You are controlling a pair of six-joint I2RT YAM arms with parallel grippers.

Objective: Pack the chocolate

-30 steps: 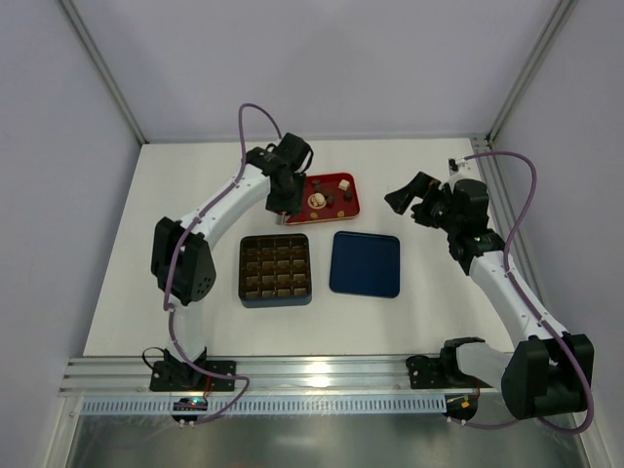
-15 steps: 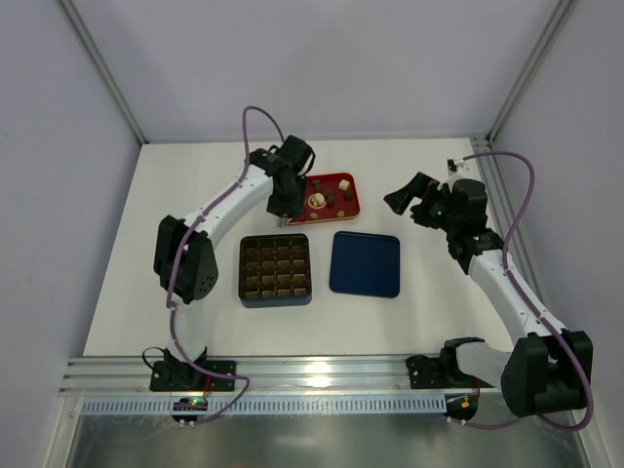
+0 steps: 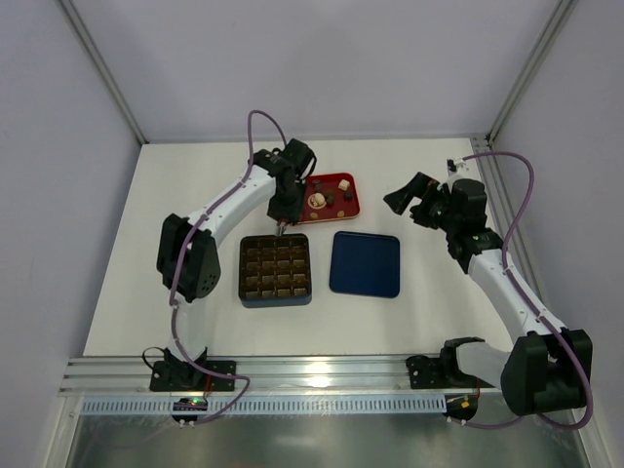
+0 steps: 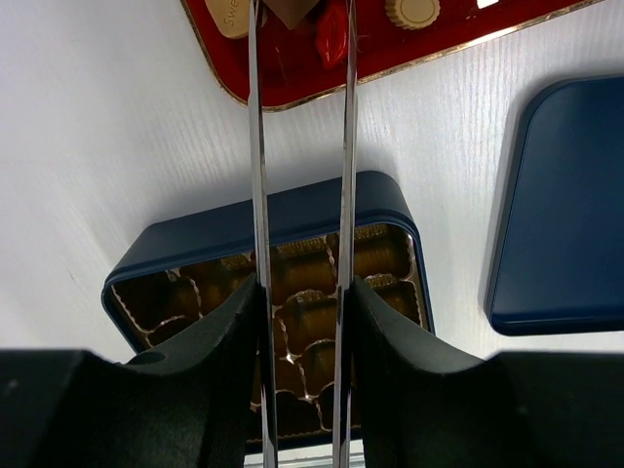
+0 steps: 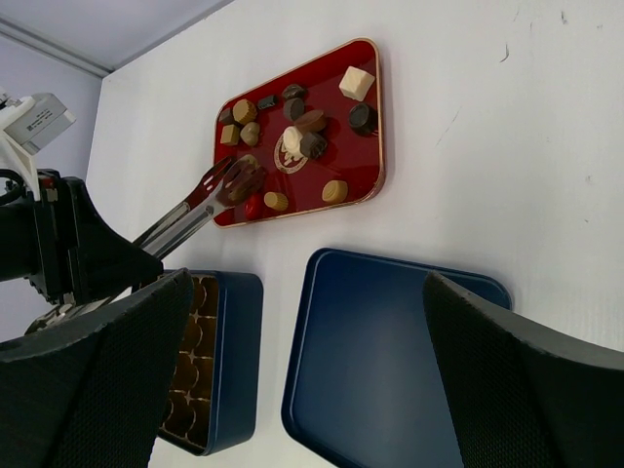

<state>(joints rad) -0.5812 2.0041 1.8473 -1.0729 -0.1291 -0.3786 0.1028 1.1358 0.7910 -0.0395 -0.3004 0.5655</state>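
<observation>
from above, loose chocolate (image 3: 344,183) is seen on a red tray (image 3: 357,195) beyond the gridded box (image 3: 243,271) and navy lid (image 3: 365,264), which are parted by a narrow strip of worktop (image 3: 175,195); a broad stretch is left beside the box. the right gripper (image 3: 409,201) is held right of the tray, jaws spread wide, nothing held. from the right wrist, the left gripper (image 5: 234,185) is seen, its long jaws narrowed in the air by the tray's near-left corner. from the left wrist, the box's far rim is crossed by them.
</observation>
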